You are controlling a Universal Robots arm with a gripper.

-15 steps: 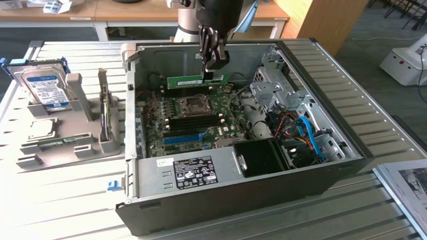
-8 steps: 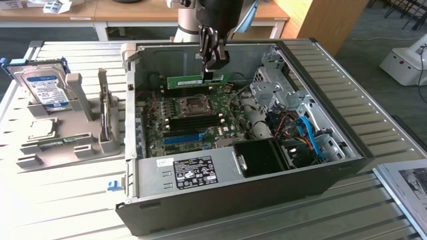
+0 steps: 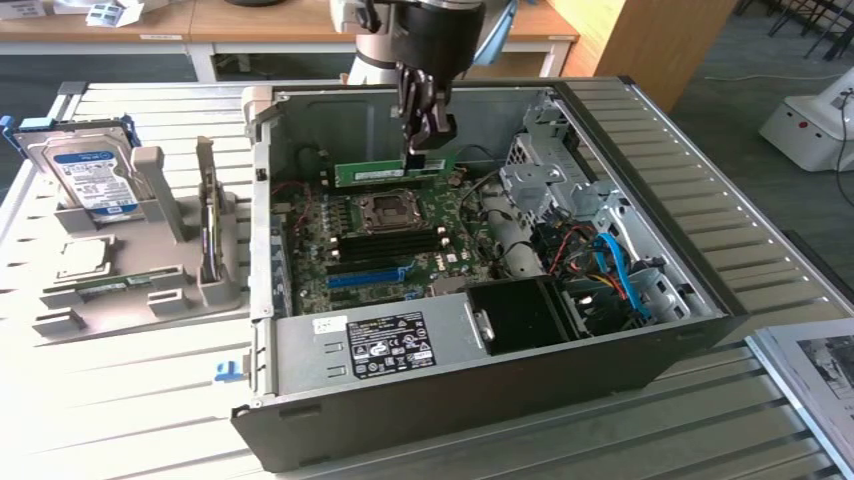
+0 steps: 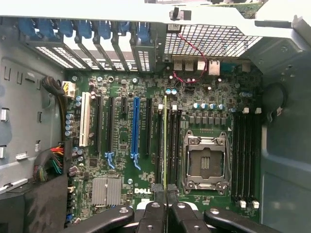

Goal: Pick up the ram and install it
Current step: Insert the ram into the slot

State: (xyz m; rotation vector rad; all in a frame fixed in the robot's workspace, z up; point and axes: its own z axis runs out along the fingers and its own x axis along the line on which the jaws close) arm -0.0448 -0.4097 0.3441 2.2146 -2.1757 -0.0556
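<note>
We see the black two-finger gripper [image 3: 418,152] [image 4: 165,194] clenched on the ram [image 3: 380,172] [image 4: 165,141], a long thin green circuit-board stick. It pinches the stick at its top edge, towards the end on the exterior view's right. The stick hangs level, long side down, inside the open black-and-grey computer case [image 3: 694,290].

In the exterior view the stick sits up off the green motherboard [image 3: 320,250] [image 4: 121,160], not seated. In the wrist view we get it edge-on as a thin line running straight out from between the fingers. There it lies over the black memory slots [image 4: 173,145], between the long blue plastic slot [image 4: 135,126] and the square silver processor socket [image 4: 204,162]. We can't tell which slot it lines up with.

The case lies on its side on a pale slatted metal counter [image 3: 134,400]. To the exterior view's left stands a grey moulded parts holder [image 3: 174,290] with a blue-and-white labelled silver hard drive [image 3: 91,175] upright in it. A printed sheet [image 3: 814,370] lies at the counter's corner on the exterior view's right.

Behind are wooden desks [image 3: 134,25], dark floor and a white machine [image 3: 811,125].
</note>
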